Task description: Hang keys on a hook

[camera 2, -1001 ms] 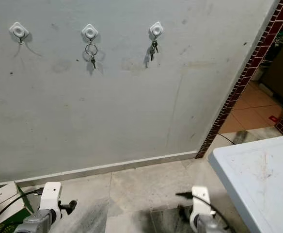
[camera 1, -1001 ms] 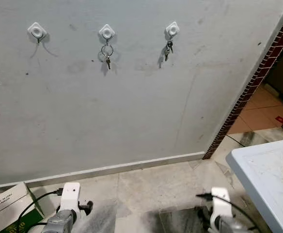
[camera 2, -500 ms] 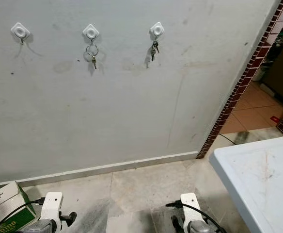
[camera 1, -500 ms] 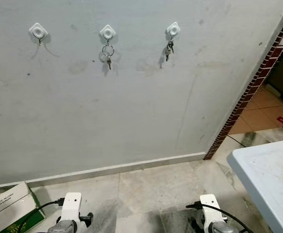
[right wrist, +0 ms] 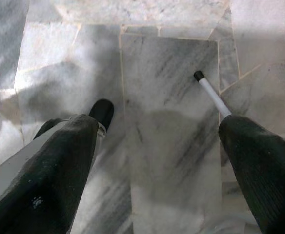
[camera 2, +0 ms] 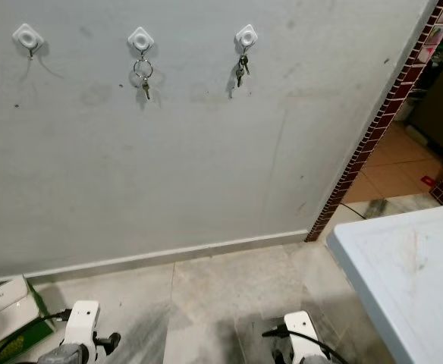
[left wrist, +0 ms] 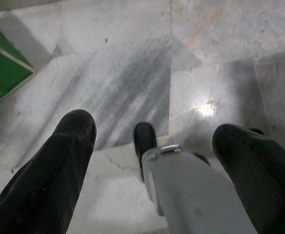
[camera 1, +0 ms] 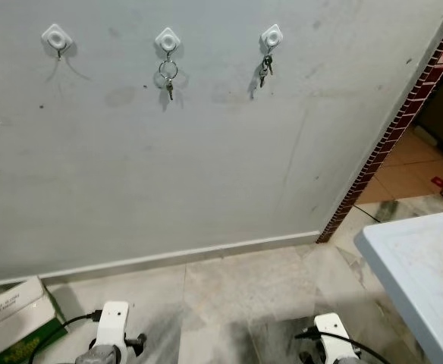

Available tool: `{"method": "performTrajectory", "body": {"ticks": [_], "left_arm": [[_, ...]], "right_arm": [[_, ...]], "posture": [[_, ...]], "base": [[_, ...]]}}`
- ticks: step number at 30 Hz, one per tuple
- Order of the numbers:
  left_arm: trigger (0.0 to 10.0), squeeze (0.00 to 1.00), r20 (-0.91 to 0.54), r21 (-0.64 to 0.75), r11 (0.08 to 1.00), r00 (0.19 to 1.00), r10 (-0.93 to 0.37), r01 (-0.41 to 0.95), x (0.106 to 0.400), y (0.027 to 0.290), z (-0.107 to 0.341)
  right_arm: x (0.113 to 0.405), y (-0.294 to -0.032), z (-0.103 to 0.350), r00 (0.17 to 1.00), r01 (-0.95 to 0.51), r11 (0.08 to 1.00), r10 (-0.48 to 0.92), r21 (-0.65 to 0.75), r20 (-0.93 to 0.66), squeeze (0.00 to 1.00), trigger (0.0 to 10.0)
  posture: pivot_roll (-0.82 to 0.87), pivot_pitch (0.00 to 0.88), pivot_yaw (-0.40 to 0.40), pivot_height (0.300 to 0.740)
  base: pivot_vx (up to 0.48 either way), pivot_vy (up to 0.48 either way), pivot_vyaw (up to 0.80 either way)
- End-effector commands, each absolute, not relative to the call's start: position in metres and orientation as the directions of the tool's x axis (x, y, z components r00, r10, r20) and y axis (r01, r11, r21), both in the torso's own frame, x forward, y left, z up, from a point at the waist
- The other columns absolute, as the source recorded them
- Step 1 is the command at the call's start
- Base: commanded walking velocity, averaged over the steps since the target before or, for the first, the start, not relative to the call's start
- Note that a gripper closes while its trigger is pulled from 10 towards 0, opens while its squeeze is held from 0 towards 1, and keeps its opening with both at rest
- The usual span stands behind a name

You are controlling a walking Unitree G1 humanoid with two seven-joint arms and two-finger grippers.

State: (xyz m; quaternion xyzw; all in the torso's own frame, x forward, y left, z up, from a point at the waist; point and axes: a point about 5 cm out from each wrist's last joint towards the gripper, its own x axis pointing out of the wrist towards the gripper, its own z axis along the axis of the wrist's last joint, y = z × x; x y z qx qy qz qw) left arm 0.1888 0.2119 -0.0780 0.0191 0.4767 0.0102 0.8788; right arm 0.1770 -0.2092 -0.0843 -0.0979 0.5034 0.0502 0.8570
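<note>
Three white hooks are stuck high on the grey wall. The left hook (camera 1: 57,36) is bare. From the middle hook (camera 1: 167,39) hangs a key ring with a small key (camera 1: 167,73). A bunch of keys (camera 1: 265,67) hangs from the right hook (camera 1: 271,35). Both arms hang low over the marble floor, far below the hooks. My left gripper (left wrist: 154,134) is open with nothing between its fingers. My right gripper (right wrist: 162,127) is open too and holds nothing.
A green and white cardboard box (camera 1: 13,322) lies on the floor at the lower left by the wall. A white table (camera 1: 426,265) stands at the right. A dark red tiled wall edge (camera 1: 403,114) borders a doorway to the right. A white table leg (right wrist: 211,92) stands near the right gripper.
The camera has shifted a little, and both wrists now sit lower in the picture. The keys on the hooks have not moved.
</note>
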Motion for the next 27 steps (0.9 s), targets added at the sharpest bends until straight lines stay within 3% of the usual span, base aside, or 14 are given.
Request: {"method": "performTrajectory", "body": {"ticks": [1, 10, 27], "left_arm": [[10.0, 0.0, -0.842, 0.051, 0.999, 0.539, 0.034, 0.016, 0.1876, 0.2112, -0.0788], [10.0, 0.0, -0.841, 0.052, 0.999, 0.54, 0.035, 0.017, 0.1885, 0.2109, -0.0784], [10.0, 0.0, -0.84, 0.063, 0.998, 0.541, 0.041, 0.021, 0.1902, 0.2117, -0.0776]], "right_arm": [[0.1759, -0.2132, -0.084, 0.485, -0.198, 0.972, -0.019, -0.131, -0.874, 0.0, 10.0], [0.1785, -0.2113, -0.0831, 0.492, -0.201, 0.971, -0.016, -0.131, -0.87, 0.0, 10.0], [0.1829, -0.2068, -0.082, 0.499, -0.203, 0.97, -0.013, -0.131, -0.866, 0.0, 10.0]], "posture": [[0.01, 0.012, -0.049, 0.74], [0.01, 0.008, -0.047, 0.74], [0.01, 0.0, -0.038, 0.74]], "base": [[-0.3, 0.0, 0.0], [-0.27, 0.0, 0.0], [-0.045, 0.0, 0.0]]}}
